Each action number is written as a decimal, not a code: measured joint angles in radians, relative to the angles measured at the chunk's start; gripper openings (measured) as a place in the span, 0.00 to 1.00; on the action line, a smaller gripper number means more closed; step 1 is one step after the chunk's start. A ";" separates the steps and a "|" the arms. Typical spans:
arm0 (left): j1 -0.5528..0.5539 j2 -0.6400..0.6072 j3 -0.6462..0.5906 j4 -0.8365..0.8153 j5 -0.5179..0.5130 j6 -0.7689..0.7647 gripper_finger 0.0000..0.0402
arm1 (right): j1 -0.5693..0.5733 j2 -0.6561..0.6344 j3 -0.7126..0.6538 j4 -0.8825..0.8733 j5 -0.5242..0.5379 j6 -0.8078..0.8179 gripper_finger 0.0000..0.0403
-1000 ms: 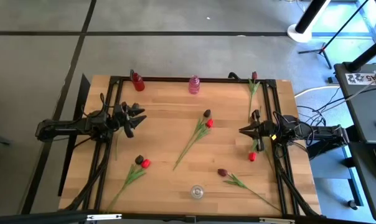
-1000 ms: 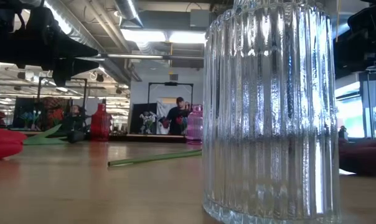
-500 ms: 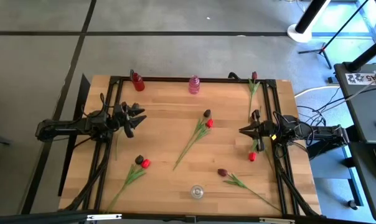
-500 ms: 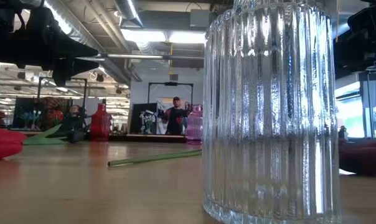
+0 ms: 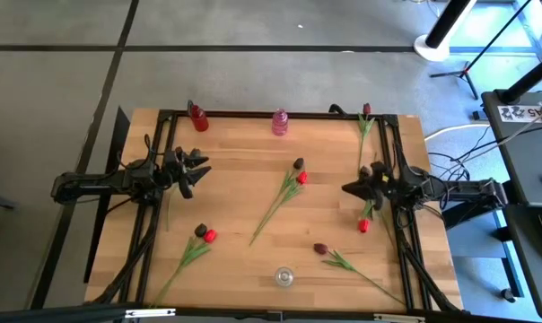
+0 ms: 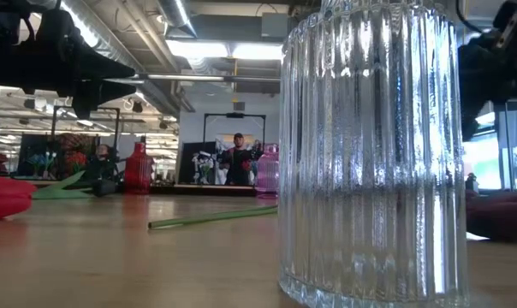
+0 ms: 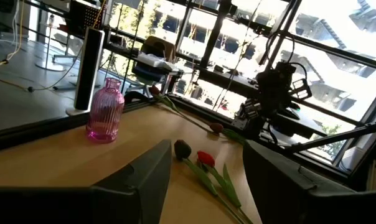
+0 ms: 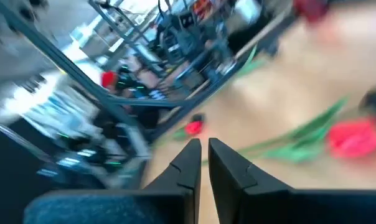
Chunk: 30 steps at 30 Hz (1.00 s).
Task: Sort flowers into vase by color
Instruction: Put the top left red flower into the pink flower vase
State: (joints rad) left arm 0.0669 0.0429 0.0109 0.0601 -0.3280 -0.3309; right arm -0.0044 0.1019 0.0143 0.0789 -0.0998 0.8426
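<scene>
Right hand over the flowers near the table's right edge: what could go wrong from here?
1. The right hand, fingers nearly shut, hangs above a tulip with a red bud; a second tulip's stem lies close by, so a grab might catch the wrong one.
2. The paired near-black bud and red bud at mid-table touch, so a pick there could lift both colours.
3. The clear ribbed vase stands near the front edge, where a sweeping stem could tip it.

In my right wrist view, motion blur smears the red tulip (image 8: pixel 355 138) and its stem. In the low view, the clear ribbed vase (image 6: pixel 371 154) is cut off at the top edge and hides the table behind it.
</scene>
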 joint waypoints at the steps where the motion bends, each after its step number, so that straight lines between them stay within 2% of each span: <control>1: 0.000 0.000 0.000 0.000 0.000 0.000 0.49 | -0.002 0.022 0.000 0.023 -0.027 0.049 0.08; 4: 0.000 0.000 0.000 0.000 0.000 0.000 0.49 | -0.002 0.085 0.000 0.077 -0.025 0.152 0.08; 10: 0.000 0.000 0.000 0.000 0.000 0.000 0.49 | -0.002 0.315 0.016 0.105 0.078 0.241 0.08; 15: 0.000 0.000 0.000 -0.001 0.000 0.000 0.49 | -0.002 0.575 0.161 0.114 0.285 0.206 0.08; 18: 0.000 0.000 0.000 0.000 0.000 0.000 0.49 | -0.002 0.748 0.289 0.102 0.344 0.201 0.08; 22: 0.000 0.000 0.000 0.000 0.000 0.000 0.49 | -0.002 0.970 0.482 0.062 0.352 0.222 0.08; 26: 0.000 0.000 0.000 0.000 0.000 0.000 0.49 | -0.003 1.173 0.633 -0.015 0.354 0.349 0.09; 30: 0.000 0.000 0.000 0.000 0.000 0.000 0.49 | -0.003 1.290 0.720 -0.038 0.305 0.447 0.17</control>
State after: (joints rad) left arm 0.0666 0.0429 0.0106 0.0601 -0.3283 -0.3309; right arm -0.0070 1.3923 0.7348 0.0414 0.2049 1.2896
